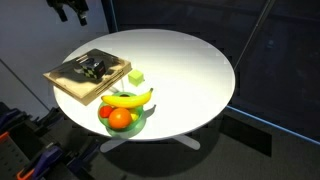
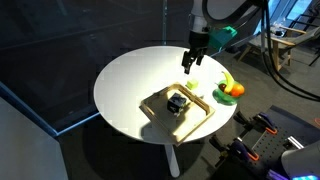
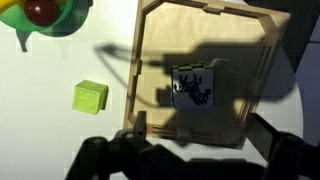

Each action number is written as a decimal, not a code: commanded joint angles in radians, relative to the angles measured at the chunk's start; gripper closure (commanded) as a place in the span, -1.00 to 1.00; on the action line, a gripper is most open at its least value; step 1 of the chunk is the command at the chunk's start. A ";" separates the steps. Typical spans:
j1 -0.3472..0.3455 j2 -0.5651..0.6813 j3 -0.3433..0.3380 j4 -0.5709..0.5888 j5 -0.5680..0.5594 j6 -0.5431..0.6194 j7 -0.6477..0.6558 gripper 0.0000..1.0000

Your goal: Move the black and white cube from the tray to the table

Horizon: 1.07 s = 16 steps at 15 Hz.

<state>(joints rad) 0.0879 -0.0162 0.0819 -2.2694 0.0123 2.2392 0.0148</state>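
Wrist view, left to right: green fruit bowl in the top corner; yellow-green block on the bare table just beside the tray; then the black and white cube near the tray's middle, untouched, under the arm's shadow. The gripper hangs well above the tray, fingers spread wide with nothing between them, apparently centred so the cube falls between the jaws on descent. Judgement: pick not yet begun; the tray's low edges mean the cube must be lifted clear before it is carried to open tabletop.
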 commanded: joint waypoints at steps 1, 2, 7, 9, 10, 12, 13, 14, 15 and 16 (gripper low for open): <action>-0.001 0.012 0.001 0.003 0.004 0.011 -0.018 -1.00; 0.000 0.030 0.002 0.005 -0.004 0.023 -0.018 -1.00; 0.005 0.135 0.009 0.024 -0.013 0.067 -0.034 -1.00; 0.010 0.178 0.011 0.031 -0.022 0.098 -0.038 -1.00; 0.011 0.197 0.013 0.035 -0.025 0.116 -0.038 -1.00; 0.017 0.238 0.015 0.049 -0.036 0.145 -0.036 -1.00; 0.022 0.258 0.016 0.057 -0.044 0.161 -0.034 -1.00; 0.027 0.278 0.017 0.067 -0.053 0.173 -0.032 -1.00; 0.031 0.296 0.019 0.075 -0.056 0.186 -0.034 -1.00; 0.037 0.316 0.019 0.084 -0.064 0.200 -0.031 -1.00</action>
<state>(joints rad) 0.1153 0.2419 0.0971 -2.2340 -0.0219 2.4157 -0.0081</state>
